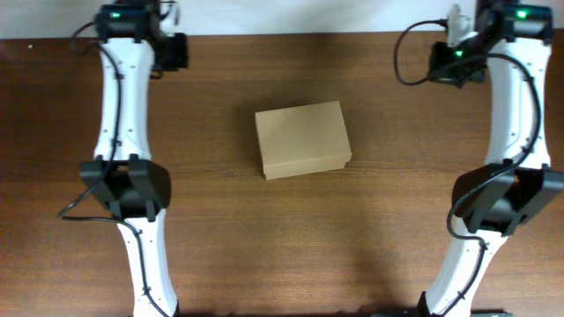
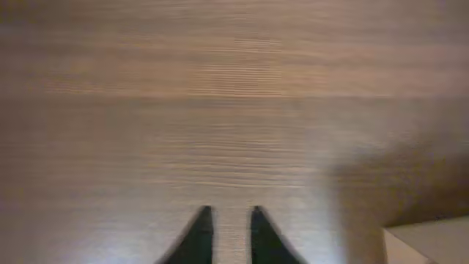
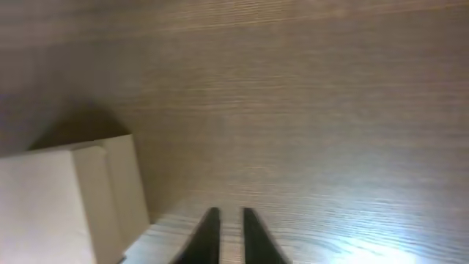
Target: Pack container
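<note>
The container is a plain tan cardboard box lying in the middle of the wooden table with its lid closed. A corner of it shows at the bottom right of the left wrist view, and its side shows at the left of the right wrist view. My left gripper hangs over the far left of the table, well away from the box. Its fingers are close together with nothing between them. My right gripper is at the far right, its fingers also close together and empty.
The wooden table stretches all around the box. A white wall strip runs along the far edge. The arm bases stand at the front left and front right.
</note>
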